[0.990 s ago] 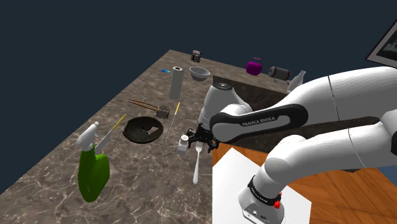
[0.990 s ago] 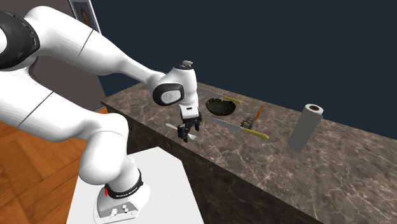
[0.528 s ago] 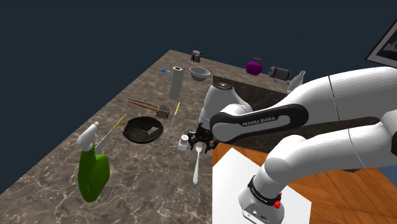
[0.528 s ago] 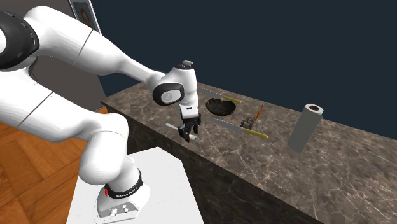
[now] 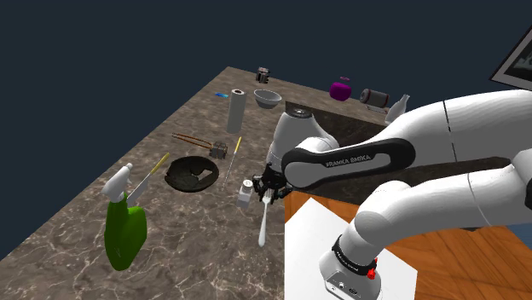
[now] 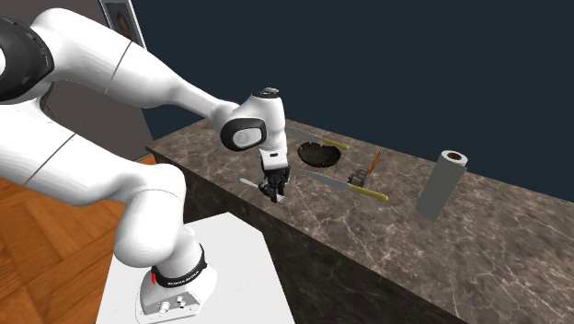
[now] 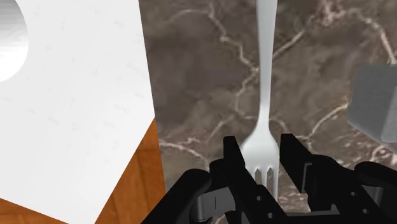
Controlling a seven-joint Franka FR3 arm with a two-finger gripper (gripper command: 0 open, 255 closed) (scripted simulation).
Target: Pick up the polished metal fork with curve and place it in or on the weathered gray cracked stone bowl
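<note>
The black fingers (image 7: 233, 159) stand apart, straddling the tines of the slim, smooth, pale metal fork (image 7: 264, 76). It lies flat on the veined brown marble tabletop (image 7: 203, 95), near its edge. The dark, round, rough bowl (image 5: 190, 173) sits apart, toward the shoulder view's left.

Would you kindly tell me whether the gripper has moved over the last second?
Yes. In the shoulder view the gripper has closed in around the tines of the fork, which showed bare below it before.
</note>
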